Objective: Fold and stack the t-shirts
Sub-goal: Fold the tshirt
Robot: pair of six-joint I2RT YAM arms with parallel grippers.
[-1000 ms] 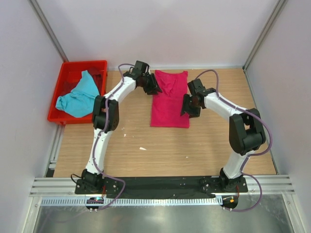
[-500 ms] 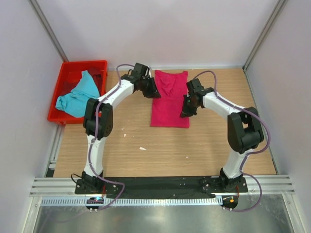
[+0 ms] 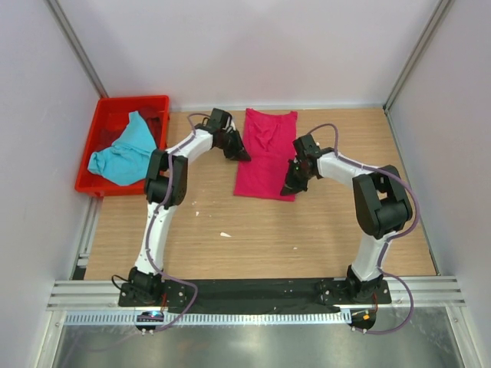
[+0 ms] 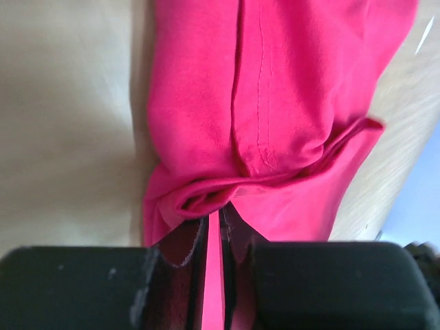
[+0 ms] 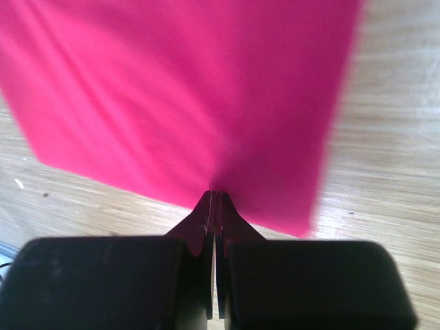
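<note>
Here, the magenta-pink t-shirt [image 3: 265, 157] is seen laid out as a narrow strip on the wooden bench [image 3: 307, 230], between the two arms. Its left edge, bunched into a fold, is pinched between the narrowly set fingers of the left tool [image 3: 240, 155]. Its near right corner is clamped by the fully closed right tool [image 3: 288, 187], the cloth puckered toward the fingertips. The turquoise-blue t-shirt [image 3: 121, 153] is found crumpled in the red plastic crate [image 3: 126, 100] at the far left.
</note>
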